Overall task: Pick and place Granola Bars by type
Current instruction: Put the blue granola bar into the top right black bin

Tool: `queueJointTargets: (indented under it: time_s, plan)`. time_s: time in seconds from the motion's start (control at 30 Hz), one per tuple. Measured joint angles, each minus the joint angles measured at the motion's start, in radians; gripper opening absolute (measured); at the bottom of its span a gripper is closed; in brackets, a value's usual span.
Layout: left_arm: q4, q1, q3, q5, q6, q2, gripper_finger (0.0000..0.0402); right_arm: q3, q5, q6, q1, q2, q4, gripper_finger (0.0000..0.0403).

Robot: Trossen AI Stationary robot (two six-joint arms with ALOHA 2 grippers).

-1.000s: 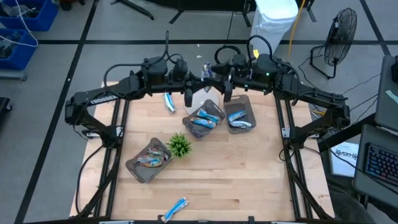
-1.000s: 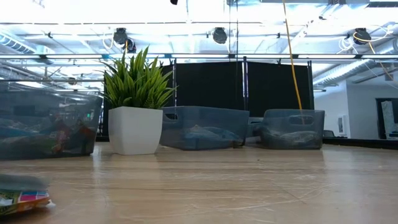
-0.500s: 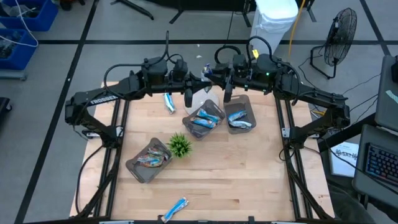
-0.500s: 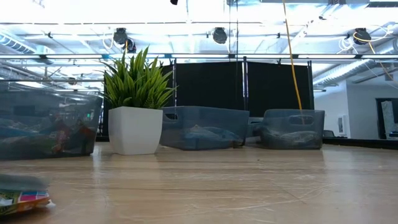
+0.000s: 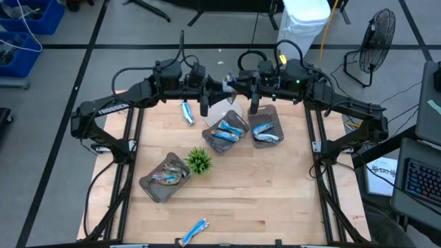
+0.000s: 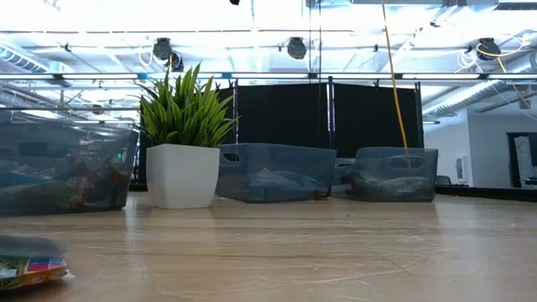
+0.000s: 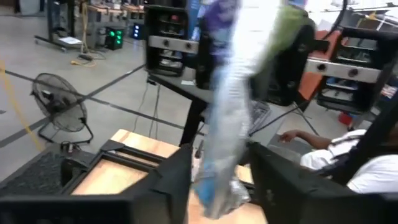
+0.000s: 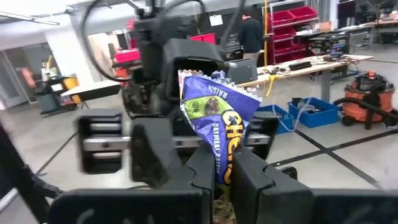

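high view: the left gripper point(image 5: 219, 88) and right gripper point(image 5: 233, 81) meet above the table's far edge, a granola bar packet point(image 5: 229, 80) between them. more bars lie in three grey trays point(image 5: 269, 114), and two loose on the table point(image 5: 275, 200).

low view: a plant point(image 6: 183, 138) stands between trays; no gripper shows.

left wrist view: left fingers point(image 7: 173, 180) stand apart around the blurred packet point(image 7: 230, 118).

right wrist view: right fingers point(image 8: 249, 177) are clenched on the purple packet point(image 8: 217, 121).
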Motion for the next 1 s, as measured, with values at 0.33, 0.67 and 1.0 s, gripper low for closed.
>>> queueJointTargets:
  time_s: [0.33,0.67,1.0]
  plan:
    - [-0.084,0.063,0.001,0.076,-0.03,-0.004,0.0298,0.0,-0.126,-0.024,-0.024,-0.022,-0.043,0.0016]
    - [-0.081,0.086,0.0,0.29,-0.146,-0.008,0.0348,0.001,-0.264,-0.18,-0.2,-0.073,-0.303,0.0015]
    - [-0.078,0.084,0.0,0.297,-0.163,-0.048,0.0336,0.0,-0.415,-0.514,-0.385,-0.034,-0.598,0.0008]
